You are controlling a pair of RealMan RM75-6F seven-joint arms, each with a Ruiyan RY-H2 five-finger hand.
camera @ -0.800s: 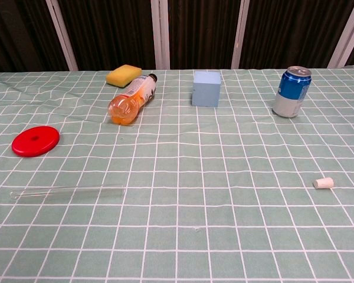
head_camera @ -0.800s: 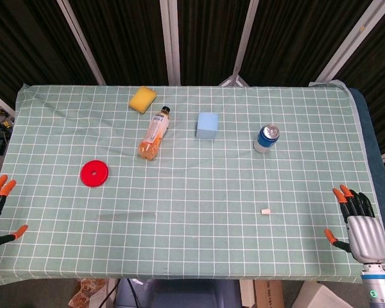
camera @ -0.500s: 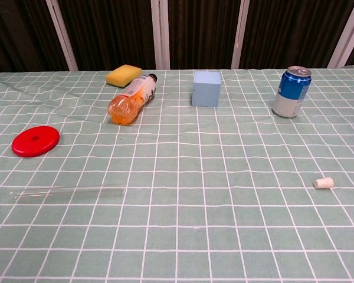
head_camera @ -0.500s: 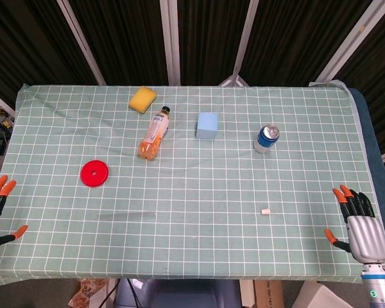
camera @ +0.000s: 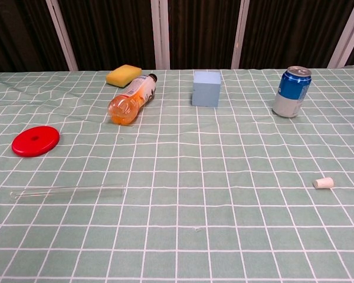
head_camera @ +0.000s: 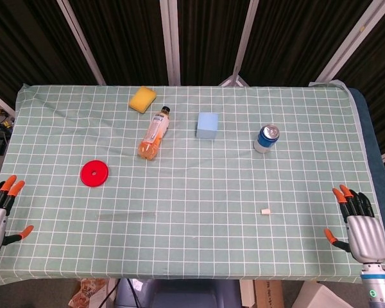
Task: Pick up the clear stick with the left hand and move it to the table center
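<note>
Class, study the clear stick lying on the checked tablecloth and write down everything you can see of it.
The clear stick is a long, thin, see-through rod, glass or plastic by its look, so faint that the cloth's grid shows through it. It lies flat on the table, roughly parallel to the near edge, on the robot's left, just nearer than the red disc. Nothing touches it but the cloth. The left hand is apart from it, at the table's left edge.

Green white-gridded cloth (camera: pixel 224 236), red disc (camera: pixel 35 141), yellow sponge (camera: pixel 123 75), pale blue cube (camera: pixel 206 88), blue-and-silver can (camera: pixel 291 91), orange bottle (camera: pixel 131 99), clear stick (camera: pixel 68 192).
</note>
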